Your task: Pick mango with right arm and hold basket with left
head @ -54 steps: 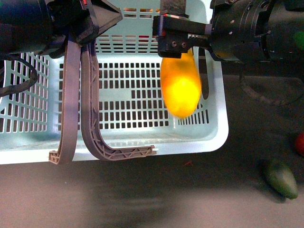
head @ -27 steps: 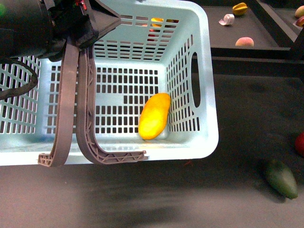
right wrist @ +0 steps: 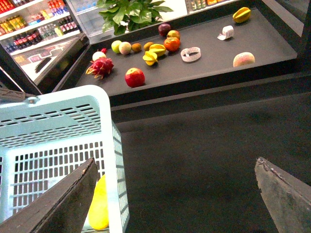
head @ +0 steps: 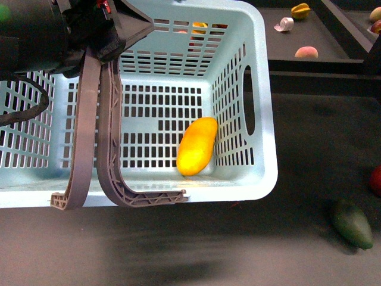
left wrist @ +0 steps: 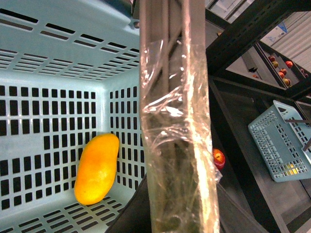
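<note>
The pale aqua basket fills the left of the front view. My left gripper is above its back left part, shut on both brown-grey swing handles. They run wrapped in clear film through the left wrist view. The yellow-orange mango lies on the basket floor by the right wall, free of both grippers. It also shows as mango and, half hidden behind the basket wall, as mango. My right gripper is open over dark floor, outside the basket, holding nothing.
A dark green fruit and a red fruit lie on the dark surface to the basket's right. Behind is a raised shelf with several fruits, among them a red apple. A second aqua basket stands farther off.
Two seconds ago my right gripper held the mango above the basket. It has let go; the mango now rests on the basket floor, and the right arm has left the front view.
</note>
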